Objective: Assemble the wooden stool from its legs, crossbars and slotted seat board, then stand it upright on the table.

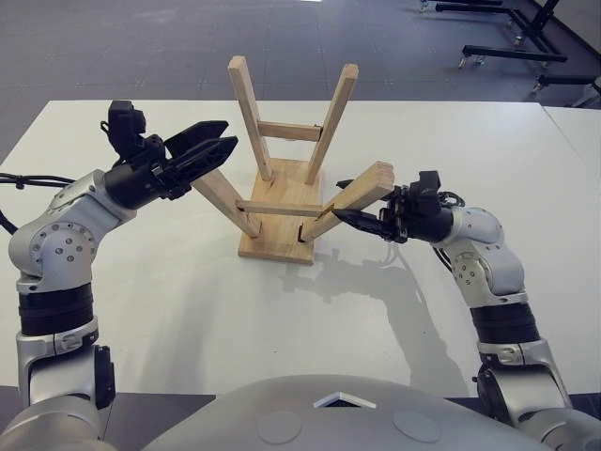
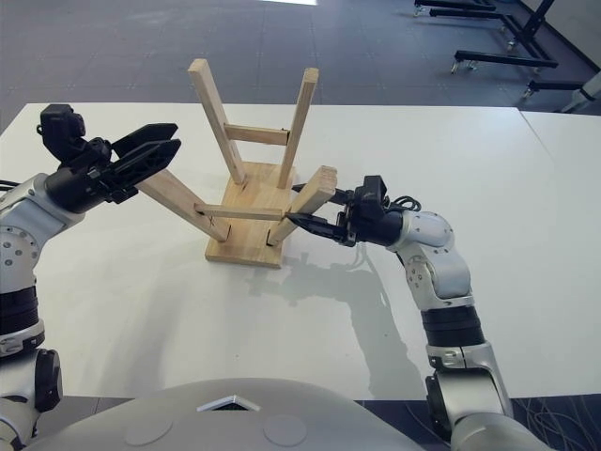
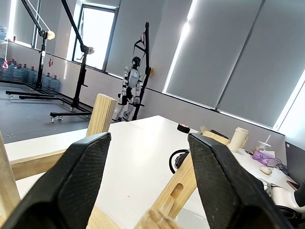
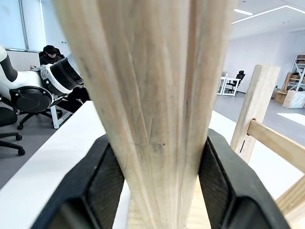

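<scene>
This is a robotics lab set up in an office-style hall. The white table (image 1: 141, 310) stands on grey carpet tiles (image 1: 141, 47), with black wheeled stand frames (image 1: 512, 52) parked behind it. In the left wrist view a small humanoid robot (image 3: 131, 88) hangs from a black gantry (image 3: 145, 52), with water bottles (image 3: 28, 78) lined along the wall and tall windows behind grey roller blinds (image 3: 257, 62). The right wrist view shows rolling office chairs (image 4: 9, 131).
</scene>
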Motion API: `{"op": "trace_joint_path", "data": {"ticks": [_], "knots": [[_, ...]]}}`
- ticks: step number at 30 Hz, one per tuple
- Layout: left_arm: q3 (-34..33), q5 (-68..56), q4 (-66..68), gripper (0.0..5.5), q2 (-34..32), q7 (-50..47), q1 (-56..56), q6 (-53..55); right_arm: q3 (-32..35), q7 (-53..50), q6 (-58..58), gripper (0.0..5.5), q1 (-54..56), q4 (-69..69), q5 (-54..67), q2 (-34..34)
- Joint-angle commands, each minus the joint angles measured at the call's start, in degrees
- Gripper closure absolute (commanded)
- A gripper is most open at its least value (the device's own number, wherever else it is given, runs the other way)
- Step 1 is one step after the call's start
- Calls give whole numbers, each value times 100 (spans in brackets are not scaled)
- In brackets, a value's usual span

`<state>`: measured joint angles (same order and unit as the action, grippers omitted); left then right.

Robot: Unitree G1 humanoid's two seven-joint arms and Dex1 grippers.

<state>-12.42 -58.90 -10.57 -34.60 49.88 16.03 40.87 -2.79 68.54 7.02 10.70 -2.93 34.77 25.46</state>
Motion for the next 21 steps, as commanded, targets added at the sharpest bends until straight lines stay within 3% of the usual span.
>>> {"op": "trace_joint_path", "data": {"ticks": [1,10,21], "knots": [[210,282,98,256,-31,-15,-142,160,102,61,136,258,69,-155,142,51],[163,265,169,256,-67,31,-43,168,599,-60,388,108,90,-521,840,-66],[-93,-8,175,256,-21,16,140,243,1152,-571,754,108,216,-940,1480,-121]]}}
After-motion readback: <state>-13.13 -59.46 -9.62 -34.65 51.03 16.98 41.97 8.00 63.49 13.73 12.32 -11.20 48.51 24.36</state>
